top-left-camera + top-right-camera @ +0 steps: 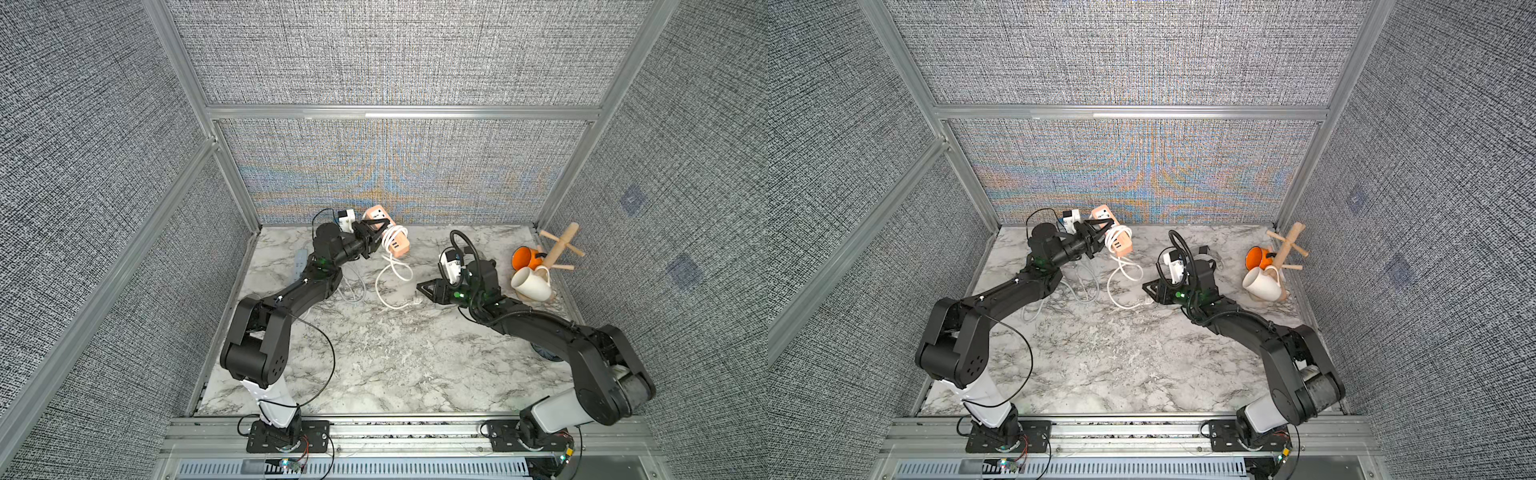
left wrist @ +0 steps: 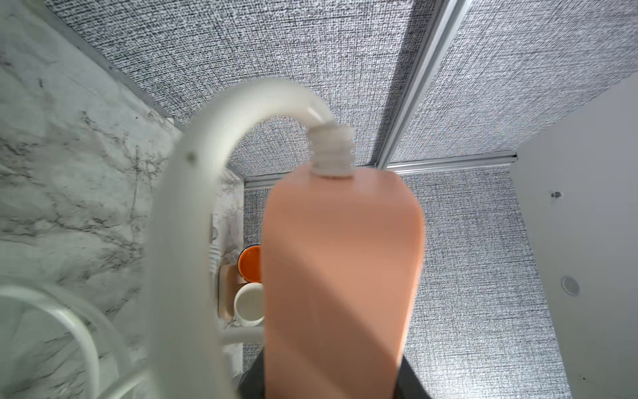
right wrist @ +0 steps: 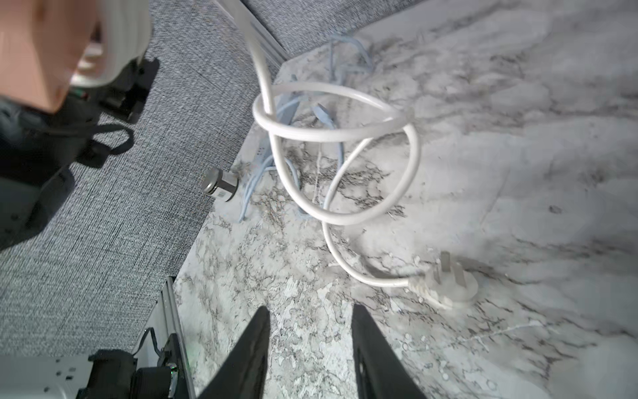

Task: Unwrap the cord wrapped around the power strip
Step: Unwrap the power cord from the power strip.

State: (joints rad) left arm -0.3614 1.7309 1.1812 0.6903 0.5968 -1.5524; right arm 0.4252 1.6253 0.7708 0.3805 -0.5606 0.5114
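- In both top views the left gripper (image 1: 377,232) (image 1: 1098,235) clamps the peach strip (image 1: 398,247) (image 1: 1122,247). It holds the strip tilted, off the table (image 1: 374,353), close to the back wall.
- A few turns of white cord (image 1: 390,234) sit round the strip's middle. The rest drops to loose loops on the marble and ends at the plug (image 1: 415,297).
- The left wrist view adds what the top views hide. The cord (image 2: 193,207) leaves the strip (image 2: 341,276) through a ribbed collar at its end and arcs back alongside it. Dark fingers (image 2: 411,380) press the strip from both sides. This view is blurred and shows none of the wrapped turns.
- The right gripper (image 1: 420,287) (image 1: 1146,286) sits well above the table, off to one side of the plug. From above, the gap between its jaws cannot be made out.
- The right wrist view settles that: the right gripper (image 3: 310,345) is spread, with only bare marble between its fingers (image 3: 255,355). The plug (image 3: 448,283) lies off to one side, prongs showing, touching neither finger.
- That view also shows the cord (image 3: 345,138) crossing itself in two loops above a thin blue cable (image 3: 262,165), which the left arm partly covers in the top views.
- The top views show an orange mug (image 1: 524,257) and a white mug (image 1: 530,282) at the rack (image 1: 561,245) by the right edge. The left wrist view catches only their mouths (image 2: 250,264) (image 2: 248,305) past the strip.
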